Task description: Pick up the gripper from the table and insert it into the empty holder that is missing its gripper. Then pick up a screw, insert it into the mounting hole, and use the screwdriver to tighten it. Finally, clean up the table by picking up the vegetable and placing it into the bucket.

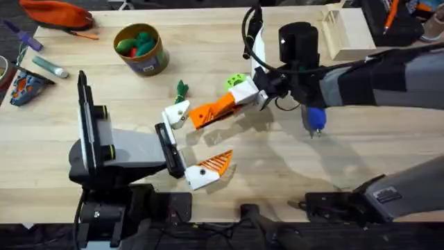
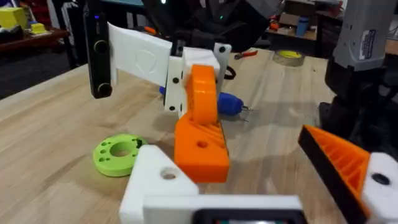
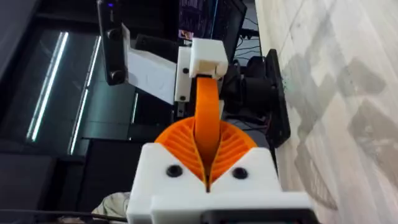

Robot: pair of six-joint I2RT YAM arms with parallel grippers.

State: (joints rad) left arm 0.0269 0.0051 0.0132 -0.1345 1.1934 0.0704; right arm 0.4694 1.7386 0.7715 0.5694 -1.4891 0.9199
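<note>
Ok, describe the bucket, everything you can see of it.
The bucket is a short round yellow-gold tub, plastic by the look of it, with a blue-marked label on its side. It stands upright and open-topped on the wooden table, towards the far left. Green and red toy pieces lie inside it. Nothing else touches it.

Robotics lab: pale wooden table (image 1: 291,163), two mounted arms, monitors (image 3: 211,25) behind.

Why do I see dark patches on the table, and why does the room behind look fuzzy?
Overhead: the right arm throws soft grey shadows on the wooden table beside the screwdriver. Right wrist: more arm shadows streak the boards. Left wrist: the orange gripper is sharp, while the shelves and clutter behind it are out of focus.
</note>
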